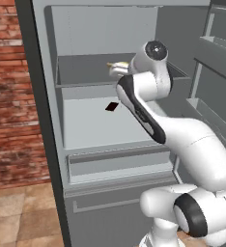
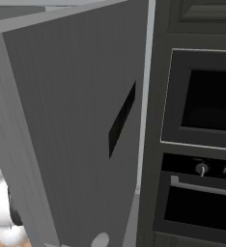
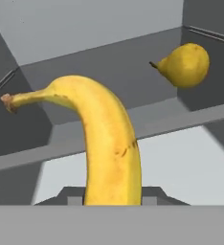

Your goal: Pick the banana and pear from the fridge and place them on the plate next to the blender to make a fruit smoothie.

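The gripper [image 1: 116,69] is pressed together on the banana [image 3: 106,148], pinching it near its lower end, so the fruit rises straight out from between the fingertips in the hand view. Its long axis runs away from the hand and curls over toward the stem, which points to the left of that view. From the left base view the hand sits deep inside the open fridge [image 1: 52,120], at the level of the upper shelf, with a sliver of yellow showing at the fingertips. The pear [image 3: 184,64] lies beyond the banana and off to the right in the hand view, well apart from it, resting on the same shelf near the back corner with its narrow top turned toward the banana. The fridge door [image 2: 76,135] stands swung open and takes up most of the right base view, with dark built-in ovens [image 2: 202,144] beside it. The banana appears to be already secured, so the coming move is probably a withdrawal back along the arm's reach, out past the shelf lip. The curved tip stands nearer the shelf wall than the hand does, so it is the part most likely to catch on the way out.
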Robot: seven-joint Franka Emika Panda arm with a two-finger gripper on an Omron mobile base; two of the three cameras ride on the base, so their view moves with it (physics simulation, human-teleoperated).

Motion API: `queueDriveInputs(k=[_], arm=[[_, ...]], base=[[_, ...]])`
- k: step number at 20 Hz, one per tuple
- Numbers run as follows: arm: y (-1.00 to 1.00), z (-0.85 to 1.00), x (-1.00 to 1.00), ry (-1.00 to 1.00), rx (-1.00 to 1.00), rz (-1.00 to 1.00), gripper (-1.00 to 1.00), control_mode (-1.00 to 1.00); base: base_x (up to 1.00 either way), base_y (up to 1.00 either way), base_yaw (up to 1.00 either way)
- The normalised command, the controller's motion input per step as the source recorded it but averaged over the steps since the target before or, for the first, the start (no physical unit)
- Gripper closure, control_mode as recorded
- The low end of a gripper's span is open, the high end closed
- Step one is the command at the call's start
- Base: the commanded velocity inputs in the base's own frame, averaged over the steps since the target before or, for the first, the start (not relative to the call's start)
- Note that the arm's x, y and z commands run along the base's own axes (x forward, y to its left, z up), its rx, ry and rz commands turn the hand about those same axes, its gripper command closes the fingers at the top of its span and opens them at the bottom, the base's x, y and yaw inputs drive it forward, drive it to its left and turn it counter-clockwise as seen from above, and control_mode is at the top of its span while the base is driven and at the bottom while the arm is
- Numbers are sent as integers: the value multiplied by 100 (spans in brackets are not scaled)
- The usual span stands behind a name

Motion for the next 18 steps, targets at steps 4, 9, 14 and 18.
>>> queueDriveInputs(k=[4,9,14,18], arm=[[-28,30,-100,0,7,-14,100,-100],[-13,14,-100,1,6,-11,100,-100],[-2,-4,-74,6,1,-4,100,-100],[0,-12,-1,2,0,0,100,-100]], base=[[0,0,0],[0,0,0],[0,0,0],[0,0,0]])
